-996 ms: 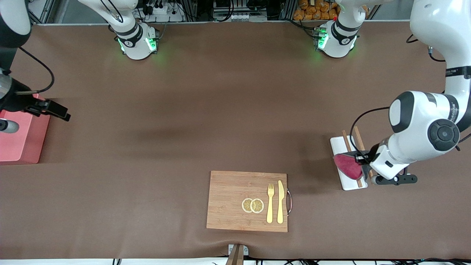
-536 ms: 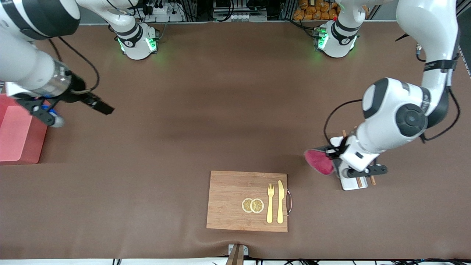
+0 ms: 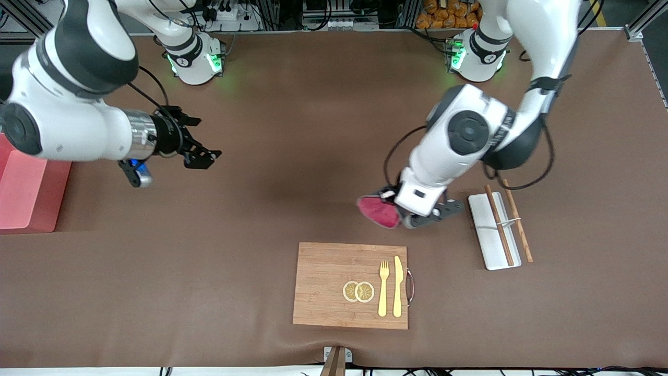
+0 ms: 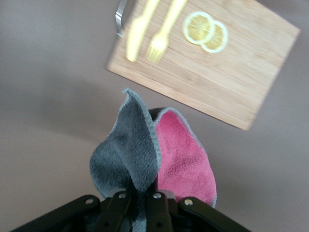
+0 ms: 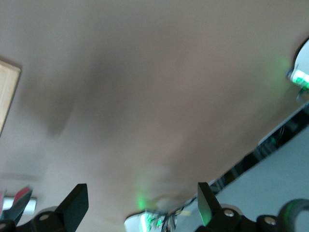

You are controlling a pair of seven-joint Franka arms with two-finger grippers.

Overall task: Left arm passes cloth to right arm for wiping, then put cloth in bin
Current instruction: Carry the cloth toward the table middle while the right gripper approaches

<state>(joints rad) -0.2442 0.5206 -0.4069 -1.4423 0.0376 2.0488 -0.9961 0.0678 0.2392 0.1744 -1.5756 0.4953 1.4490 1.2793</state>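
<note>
The cloth (image 3: pixel 378 210) hangs folded over bare table, just farther from the front camera than the wooden board. It shows a crimson face (image 4: pixel 186 159) and a dark grey face (image 4: pixel 126 150). My left gripper (image 3: pixel 394 207) is shut on the cloth's upper edge, its fingers (image 4: pixel 157 205) pinching the fabric. My right gripper (image 3: pixel 202 152) is open and empty, hovering over bare table toward the right arm's end; its fingers (image 5: pixel 74 203) stand wide apart. The pink bin (image 3: pixel 27 192) sits at the table's edge at the right arm's end.
A wooden cutting board (image 3: pixel 323 284) near the front edge carries two lemon slices (image 3: pixel 358 291), a yellow fork (image 3: pixel 383 288) and a knife (image 3: pixel 397 286). A white tray (image 3: pixel 488 237) with chopsticks (image 3: pixel 499 224) lies toward the left arm's end.
The left arm has carried the cloth from over the white tray toward the table's middle. The right arm has swung from over the bin toward the middle, still open.
</note>
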